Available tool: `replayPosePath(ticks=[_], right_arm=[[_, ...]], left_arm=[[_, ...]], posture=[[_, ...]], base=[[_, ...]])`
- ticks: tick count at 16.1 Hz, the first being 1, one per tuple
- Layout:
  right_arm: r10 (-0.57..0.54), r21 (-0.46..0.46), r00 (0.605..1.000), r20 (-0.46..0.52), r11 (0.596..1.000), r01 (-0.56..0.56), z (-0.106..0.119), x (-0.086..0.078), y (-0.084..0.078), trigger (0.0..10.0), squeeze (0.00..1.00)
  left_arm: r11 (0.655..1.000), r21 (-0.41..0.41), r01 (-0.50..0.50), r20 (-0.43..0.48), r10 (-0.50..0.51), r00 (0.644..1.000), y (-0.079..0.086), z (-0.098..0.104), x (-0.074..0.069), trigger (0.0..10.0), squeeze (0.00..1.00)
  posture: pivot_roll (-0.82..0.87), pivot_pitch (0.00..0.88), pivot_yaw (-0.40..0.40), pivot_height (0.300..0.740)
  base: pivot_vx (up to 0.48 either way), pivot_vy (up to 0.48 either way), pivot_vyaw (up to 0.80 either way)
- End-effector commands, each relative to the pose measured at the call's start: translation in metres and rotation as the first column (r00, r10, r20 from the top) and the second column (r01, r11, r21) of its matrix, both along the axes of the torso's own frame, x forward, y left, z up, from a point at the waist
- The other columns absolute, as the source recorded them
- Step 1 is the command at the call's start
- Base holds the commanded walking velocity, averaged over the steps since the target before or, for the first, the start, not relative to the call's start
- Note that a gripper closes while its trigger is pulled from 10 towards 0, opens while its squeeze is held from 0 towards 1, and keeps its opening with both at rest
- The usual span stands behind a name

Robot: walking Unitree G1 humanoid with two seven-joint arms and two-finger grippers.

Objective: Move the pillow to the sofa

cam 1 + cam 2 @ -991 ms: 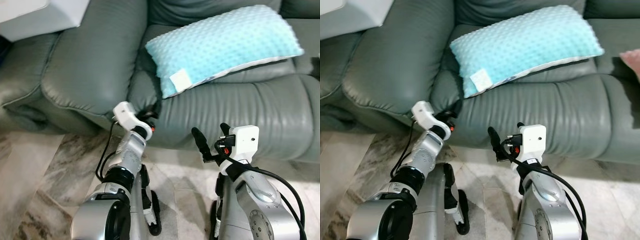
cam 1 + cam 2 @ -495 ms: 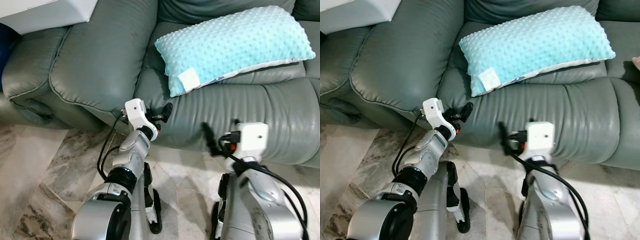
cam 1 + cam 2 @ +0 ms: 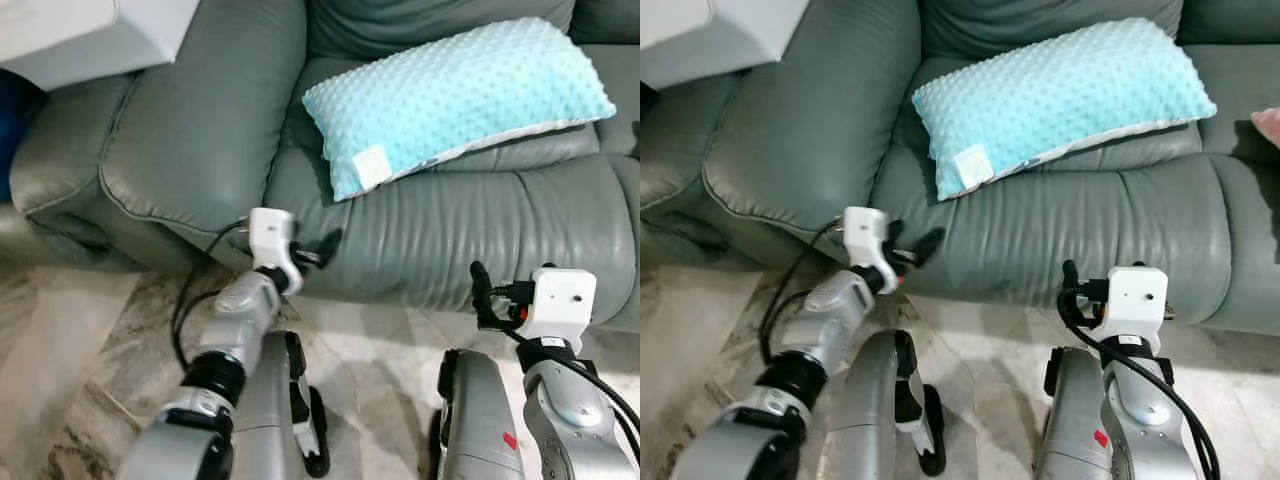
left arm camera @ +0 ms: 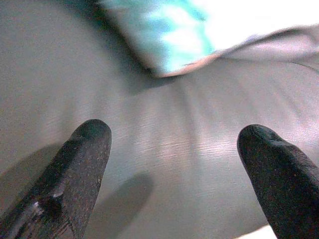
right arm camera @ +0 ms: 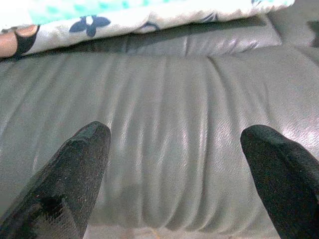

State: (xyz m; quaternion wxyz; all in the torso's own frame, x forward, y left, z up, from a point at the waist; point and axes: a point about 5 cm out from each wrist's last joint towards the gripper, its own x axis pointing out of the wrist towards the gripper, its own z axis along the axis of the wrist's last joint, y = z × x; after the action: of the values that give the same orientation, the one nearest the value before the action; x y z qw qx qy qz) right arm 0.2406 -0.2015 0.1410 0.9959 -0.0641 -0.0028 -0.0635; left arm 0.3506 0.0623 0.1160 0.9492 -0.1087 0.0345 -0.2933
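Already the pillow (image 3: 455, 95) lies on the sofa (image 3: 200, 130).

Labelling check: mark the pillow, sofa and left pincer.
pillow (image 3: 455, 95), left eye view, middle of its dotted turquoise top.
sofa (image 3: 190, 120), left eye view, top of the padded grey armrest.
left pincer (image 4: 174, 154), left wrist view, midway between its open black fingertips.

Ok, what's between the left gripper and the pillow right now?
Only bare grey sofa cushion. In the left wrist view the left gripper, fingers apart, faces a smooth leather stretch running up to the turquoise pillow; the eye views agree.
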Motion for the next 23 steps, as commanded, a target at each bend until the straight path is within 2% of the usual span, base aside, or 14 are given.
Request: replayPosePath(ticks=[1, 3, 6, 8, 10, 11, 12, 13, 14, 15, 16, 18, 21, 23], right_arm=[[-0.016, 0.006, 1.000, -0.010, 1.000, 0.016, -0.005, 0.003, 0.002, 10.0, 0.00], [-0.018, 0.004, 1.000, 0.017, 1.000, 0.018, -0.002, 0.012, 0.004, 10.0, 0.00], [-0.025, -0.004, 0.998, 0.051, 1.000, 0.025, 0.004, 0.023, 0.000, 10.0, 0.00], [-0.026, -0.005, 0.998, 0.055, 1.000, 0.026, 0.005, 0.024, -0.002, 10.0, 0.00], [-0.024, -0.001, 0.998, 0.051, 1.000, 0.024, 0.003, 0.024, -0.001, 10.0, 0.00], [-0.023, 0.001, 0.998, 0.052, 1.000, 0.023, 0.003, 0.024, 0.000, 10.0, 0.00], [-0.018, 0.007, 0.999, 0.048, 1.000, 0.017, 0.001, 0.021, 0.002, 10.0, 0.00], [-0.016, 0.010, 0.999, 0.046, 1.000, 0.015, 0.000, 0.020, 0.003, 10.0, 0.00], [-0.011, 0.018, 0.999, 0.038, 1.000, 0.010, -0.001, 0.016, 0.005, 10.0, 0.00], [-0.010, 0.021, 0.999, 0.035, 1.000, 0.009, -0.001, 0.014, 0.006, 10.0, 0.00], [-0.007, 0.036, 0.999, 0.038, 0.999, 0.006, 0.002, 0.010, 0.009, 10.0, 0.00], [-0.002, 0.048, 0.999, 0.040, 0.999, 0.000, 0.005, 0.008, 0.014, 10.0, 0.00], [0.015, 0.069, 0.999, 0.043, 0.997, -0.018, 0.009, 0.006, 0.022, 10.0, 0.00], [0.029, 0.088, 0.998, 0.049, 0.996, -0.033, 0.014, 0.005, 0.027, 10.0, 0.00]], left_arm=[[0.996, 0.034, 0.076, 0.080, -0.079, 0.994, -0.016, 0.007, -0.007, 10.0, 0.00], [0.988, 0.053, 0.148, 0.200, -0.156, 0.967, -0.039, 0.025, -0.013, 10.0, 0.00], [0.991, 0.057, 0.122, 0.321, -0.134, 0.938, -0.038, 0.045, -0.015, 10.0, 0.00], [0.994, 0.055, 0.096, 0.293, -0.108, 0.950, -0.034, 0.040, -0.014, 10.0, 0.00], [0.994, 0.087, 0.061, 0.211, -0.078, 0.974, -0.027, 0.020, -0.012, 10.0, 0.00], [0.994, 0.090, 0.054, 0.202, -0.071, 0.977, -0.026, 0.017, -0.013, 10.0, 0.00], [0.994, 0.111, 0.009, 0.155, -0.027, 0.988, -0.020, 0.005, -0.012, 10.0, 0.00], [0.993, 0.120, -0.009, 0.141, -0.008, 0.990, -0.018, 0.001, -0.012, 10.0, 0.00], [0.987, 0.142, -0.080, 0.095, 0.067, 0.993, -0.012, -0.008, -0.007, 10.0, 0.00], [0.983, 0.146, -0.108, 0.079, 0.098, 0.992, -0.009, -0.010, -0.006, 10.0, 0.00], [0.973, 0.149, -0.179, 0.043, 0.175, 0.984, -0.004, -0.013, 0.000, 10.0, 0.00], [0.957, 0.168, -0.237, 0.023, 0.236, 0.971, 0.000, -0.014, 0.005, 10.0, 0.00], [0.948, 0.165, -0.273, 0.005, 0.276, 0.961, -0.002, -0.009, 0.013, 10.0, 0.00], [0.940, 0.167, -0.299, -0.026, 0.307, 0.951, -0.002, -0.012, 0.013, 10.0, 0.00]], posture=[[-0.20, 0.155, 0.235, 0.581], [-0.21, 0.130, 0.237, 0.581], [-0.21, 0.100, 0.231, 0.581], [-0.21, 0.094, 0.228, 0.581], [-0.22, 0.099, 0.227, 0.581], [-0.22, 0.102, 0.226, 0.581], [-0.22, 0.118, 0.224, 0.581], [-0.22, 0.120, 0.224, 0.581], [-0.22, 0.147, 0.224, 0.581], [-0.22, 0.151, 0.225, 0.581], [-0.23, 0.190, 0.230, 0.581], [-0.23, 0.220, 0.232, 0.581], [-0.22, 0.252, 0.230, 0.581], [-0.22, 0.273, 0.231, 0.581]], base=[[0.000, 0.000, 0.00], [0.000, 0.000, 0.00], [0.000, 0.000, 0.00], [0.000, 0.000, 0.00], [0.000, 0.000, 0.00], [0.000, 0.000, 0.00], [0.000, 0.000, 0.00], [0.000, 0.000, 0.00], [0.000, 0.000, 0.00], [0.000, 0.000, 0.00], [0.000, 0.000, 0.00], [0.000, 0.000, 0.00], [0.000, 0.000, 0.00], [0.000, 0.000, 0.00]])
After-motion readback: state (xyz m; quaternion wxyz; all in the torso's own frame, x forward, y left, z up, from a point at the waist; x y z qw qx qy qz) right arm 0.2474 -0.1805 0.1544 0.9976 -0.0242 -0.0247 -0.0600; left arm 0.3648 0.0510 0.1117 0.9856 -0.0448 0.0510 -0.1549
